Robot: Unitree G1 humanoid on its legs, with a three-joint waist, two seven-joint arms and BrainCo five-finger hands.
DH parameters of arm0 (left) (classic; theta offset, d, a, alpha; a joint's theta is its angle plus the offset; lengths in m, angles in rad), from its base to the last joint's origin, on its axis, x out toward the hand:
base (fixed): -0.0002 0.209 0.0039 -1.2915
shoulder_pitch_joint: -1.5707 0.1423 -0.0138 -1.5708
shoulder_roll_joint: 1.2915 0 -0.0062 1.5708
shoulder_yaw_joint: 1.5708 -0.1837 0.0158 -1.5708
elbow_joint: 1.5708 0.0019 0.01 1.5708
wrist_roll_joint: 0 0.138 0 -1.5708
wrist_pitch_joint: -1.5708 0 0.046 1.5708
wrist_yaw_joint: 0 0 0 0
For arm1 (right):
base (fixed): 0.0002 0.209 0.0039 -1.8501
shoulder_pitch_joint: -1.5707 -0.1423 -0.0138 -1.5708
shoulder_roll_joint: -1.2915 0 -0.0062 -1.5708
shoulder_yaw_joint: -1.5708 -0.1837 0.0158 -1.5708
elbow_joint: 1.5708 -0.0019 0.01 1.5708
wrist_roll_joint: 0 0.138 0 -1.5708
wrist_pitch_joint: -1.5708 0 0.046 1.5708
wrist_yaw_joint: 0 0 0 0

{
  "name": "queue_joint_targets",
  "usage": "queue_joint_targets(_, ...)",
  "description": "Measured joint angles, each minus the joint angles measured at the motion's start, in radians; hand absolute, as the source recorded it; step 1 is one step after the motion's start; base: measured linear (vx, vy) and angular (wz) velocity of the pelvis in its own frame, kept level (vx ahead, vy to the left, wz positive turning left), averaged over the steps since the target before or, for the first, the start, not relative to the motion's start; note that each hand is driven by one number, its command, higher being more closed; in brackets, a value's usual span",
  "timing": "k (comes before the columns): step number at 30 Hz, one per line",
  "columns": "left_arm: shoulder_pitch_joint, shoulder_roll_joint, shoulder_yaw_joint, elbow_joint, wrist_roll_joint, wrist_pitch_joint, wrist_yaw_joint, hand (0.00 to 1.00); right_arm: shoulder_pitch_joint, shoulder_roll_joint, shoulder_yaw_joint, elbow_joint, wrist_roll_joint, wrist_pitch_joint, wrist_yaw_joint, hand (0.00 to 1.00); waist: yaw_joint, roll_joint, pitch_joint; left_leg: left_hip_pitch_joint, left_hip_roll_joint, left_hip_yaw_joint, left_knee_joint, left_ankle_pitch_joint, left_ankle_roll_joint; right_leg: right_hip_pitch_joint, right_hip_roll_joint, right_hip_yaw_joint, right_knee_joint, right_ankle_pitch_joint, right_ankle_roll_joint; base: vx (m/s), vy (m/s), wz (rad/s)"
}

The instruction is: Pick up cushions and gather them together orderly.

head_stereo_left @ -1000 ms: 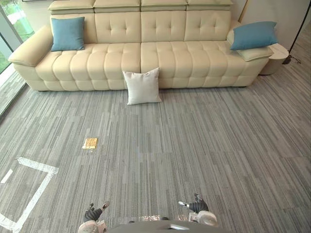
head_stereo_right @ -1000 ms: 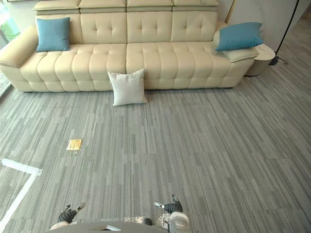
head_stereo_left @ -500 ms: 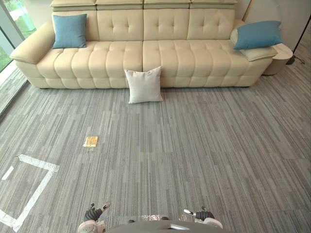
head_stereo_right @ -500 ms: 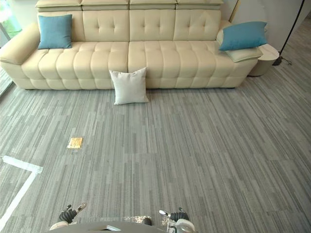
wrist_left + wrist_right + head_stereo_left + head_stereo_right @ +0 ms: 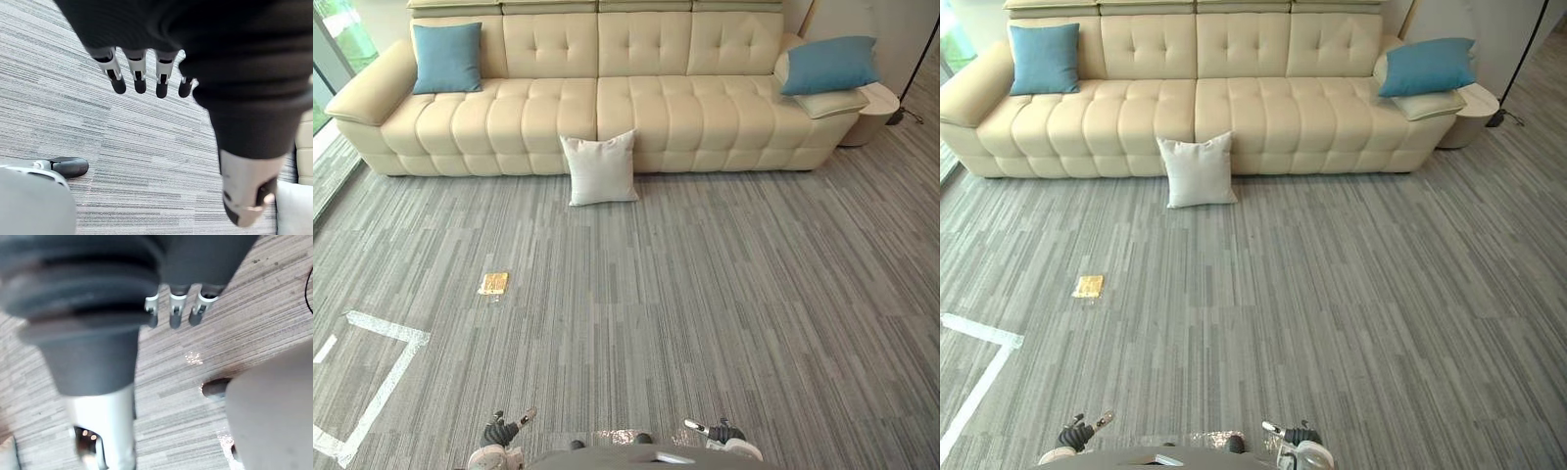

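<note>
View shifted; white cushion unmoved | left robot hand, right robot hand: spread, empty | cushion far ahead: approach squarely first.

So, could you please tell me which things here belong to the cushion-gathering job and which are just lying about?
For the job: white cushion against the sofa front, left blue cushion, right blue cushion.
Just lying about: small yellow item, white floor tape, side table.

left robot hand: low, near the body, at the left; fingers straight, relaxed, side by side. right robot hand: low, at the right; fingers likewise straight.
</note>
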Motion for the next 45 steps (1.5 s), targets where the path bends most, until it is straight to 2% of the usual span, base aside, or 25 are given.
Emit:
queue_joint_targets(11,0.000,0.008,0.000,0.018,-0.022,0.004,0.006,0.00,-0.006,-0.001,-0.008,0.000,0.000,0.001,-0.004,0.00,0.000,-0.005,0.008,-0.015,0.004,0.016,0.000,-0.014,-0.002,-0.023,0.007,0.025,0.000,-0.002,0.002,0.01,-0.007,-0.07)
queue_joint_targets(17,-0.010,0.012,0.017,0.017,-0.023,0.004,0.008,0.00,-0.007,0.010,-0.008,-0.002,0.000,0.000,-0.005,0.00,0.010,-0.020,0.019,-0.027,0.004,0.042,0.016,-0.032,0.002,-0.038,0.007,0.050,0.000,-0.002,0.002,-0.01,0.000,-0.12)
queue_joint_targets(20,-0.016,0.014,0.020,0.006,-0.023,0.004,0.016,0.00,-0.006,0.016,-0.007,-0.007,0.000,0.000,-0.005,0.00,0.019,-0.027,0.025,-0.069,0.009,0.056,0.095,-0.079,0.008,-0.047,0.002,0.056,0.003,-0.002,0.003,0.00,0.007,-0.07)
queue_joint_targets(24,-0.026,-0.003,0.019,-0.025,-0.040,0.005,0.021,0.00,0.010,0.019,0.000,-0.085,0.010,0.000,-0.006,0.00,0.036,-0.006,0.047,-0.160,0.037,0.074,0.273,-0.183,0.021,-0.096,0.003,0.074,0.070,-0.029,0.029,0.00,0.033,-0.18)
queue_joint_targets(25,-0.027,-0.006,0.017,-0.034,-0.041,0.005,0.021,0.00,0.010,0.019,0.001,-0.096,0.019,0.000,-0.006,0.00,0.040,-0.003,0.050,-0.183,0.046,0.082,0.318,-0.213,0.027,-0.120,0.005,0.077,0.110,-0.051,0.033,-0.01,0.075,-0.16)
queue_joint_targets(26,-0.026,-0.007,0.012,-0.050,-0.041,0.005,0.021,0.00,0.020,0.022,0.004,-0.121,0.020,0.001,-0.007,0.00,0.040,-0.002,0.057,-0.198,0.056,0.083,0.371,-0.254,0.034,-0.154,0.004,0.074,0.201,-0.103,0.044,-0.01,0.082,-0.09)
queue_joint_targets(27,-0.026,-0.007,0.011,-0.052,-0.042,0.005,0.021,0.00,0.022,0.022,0.004,-0.123,0.020,0.000,-0.007,0.00,0.041,-0.003,0.057,-0.200,0.056,0.083,0.376,-0.258,0.036,-0.158,0.004,0.074,0.214,-0.109,0.045,0.01,0.091,-0.06)
queue_joint_targets(29,-0.039,-0.003,0.005,-0.062,-0.045,0.005,0.022,0.00,0.029,0.020,0.032,-0.146,0.020,0.001,-0.006,0.00,0.045,-0.009,0.069,-0.205,0.066,0.082,0.442,-0.314,0.041,-0.267,-0.012,0.005,0.482,-0.185,0.057,0.04,0.108,-0.04)
queue_joint_targets(30,-0.039,0.003,-0.009,-0.062,-0.061,0.005,0.022,0.00,0.038,0.022,0.039,-0.169,0.022,-0.001,-0.005,0.00,0.042,-0.011,0.073,-0.202,0.068,0.076,0.472,-0.330,0.052,-0.328,-0.029,-0.034,0.625,-0.195,0.054,0.09,0.097,0.07)
queue_joint_targets(31,-0.048,0.008,-0.016,-0.063,-0.062,0.005,0.022,0.00,0.040,0.023,0.038,-0.178,0.023,-0.001,-0.006,0.00,0.039,-0.011,0.076,-0.199,0.068,0.074,0.487,-0.340,0.055,-0.359,-0.042,-0.054,0.698,-0.200,0.048,0.17,0.084,0.18)
queue_joint_targets(33,-0.066,0.014,-0.024,-0.065,-0.062,0.006,0.022,0.00,0.043,0.042,0.036,-0.198,0.024,-0.001,-0.007,0.00,0.038,-0.040,0.084,-0.155,0.060,0.051,0.510,-0.380,0.055,-0.415,-0.090,-0.104,0.894,-0.242,0.043,0.25,0.054,0.26)
queue_joint_targets(35,-0.075,0.002,-0.030,-0.067,-0.062,0.006,0.022,0.00,0.041,0.051,0.030,-0.201,0.025,-0.004,-0.007,0.00,0.032,-0.044,0.086,-0.121,0.056,0.032,0.501,-0.399,0.053,-0.442,-0.102,-0.127,0.935,-0.292,0.046,0.28,0.008,0.29)
queue_joint_targets(37,-0.083,-0.020,-0.041,-0.068,-0.062,0.007,0.021,0.00,0.025,0.050,0.014,-0.205,0.026,-0.006,-0.007,0.00,0.021,-0.041,0.088,-0.058,0.054,0.016,0.442,-0.412,0.042,-0.498,-0.107,-0.181,0.886,-0.321,0.050,0.35,-0.029,0.26)
queue_joint_targets(38,-0.087,-0.025,-0.041,-0.068,-0.062,0.009,0.021,0.00,0.020,0.050,0.004,-0.205,0.027,-0.006,-0.006,0.00,0.016,-0.040,0.090,-0.038,0.055,0.010,0.418,-0.412,0.041,-0.516,-0.103,-0.200,0.855,-0.319,0.045,0.53,-0.104,0.27)
queue_joint_targets(40,-0.100,-0.043,-0.041,-0.067,-0.062,0.013,0.021,0.00,0.004,0.046,-0.007,-0.205,0.036,-0.008,-0.006,0.00,0.006,-0.018,0.104,0.049,0.077,0.002,0.335,-0.407,0.032,-0.549,-0.082,-0.260,0.742,-0.289,0.012,0.51,-0.125,0.28)
queue_joint_targets(41,-0.104,-0.052,-0.043,-0.066,-0.061,0.014,0.021,0.00,0.001,0.043,-0.007,-0.214,0.037,-0.010,-0.005,0.00,0.003,-0.006,0.111,0.092,0.087,-0.001,0.295,-0.402,0.023,-0.562,-0.068,-0.272,0.684,-0.262,0.002,0.50,-0.123,0.34)
queue_joint_targets(42,-0.112,-0.055,-0.046,-0.059,-0.061,0.014,0.021,0.00,0.004,0.044,-0.005,-0.230,0.036,-0.010,-0.005,0.00,-0.003,-0.008,0.113,0.128,0.088,-0.010,0.271,-0.397,0.013,-0.577,-0.059,-0.278,0.589,-0.198,-0.006,0.68,-0.186,0.48)
queue_joint_targets(43,-0.113,-0.054,-0.052,-0.048,-0.061,0.015,0.020,0.00,0.002,0.047,-0.005,-0.235,0.039,-0.010,-0.004,0.00,-0.009,-0.006,0.114,0.169,0.101,-0.028,0.259,-0.391,-0.020,-0.561,-0.052,-0.280,0.557,-0.071,-0.106,0.70,-0.200,0.36)
queue_joint_targets(44,-0.122,-0.062,-0.048,-0.040,-0.061,0.015,0.020,0.00,-0.012,0.039,-0.007,-0.236,0.034,-0.010,-0.005,0.00,-0.004,0.011,0.121,0.176,0.119,-0.029,0.259,-0.377,-0.039,-0.556,-0.050,-0.295,0.585,-0.086,-0.099,0.70,-0.228,0.43)
queue_joint_targets(45,-0.142,-0.075,-0.047,-0.040,-0.060,0.015,0.015,0.00,-0.020,0.035,-0.013,-0.233,0.032,-0.011,-0.005,0.00,-0.004,0.015,0.128,0.172,0.112,-0.033,0.262,-0.303,-0.060,-0.561,-0.081,-0.297,0.659,-0.153,-0.118,0.66,-0.247,0.46)
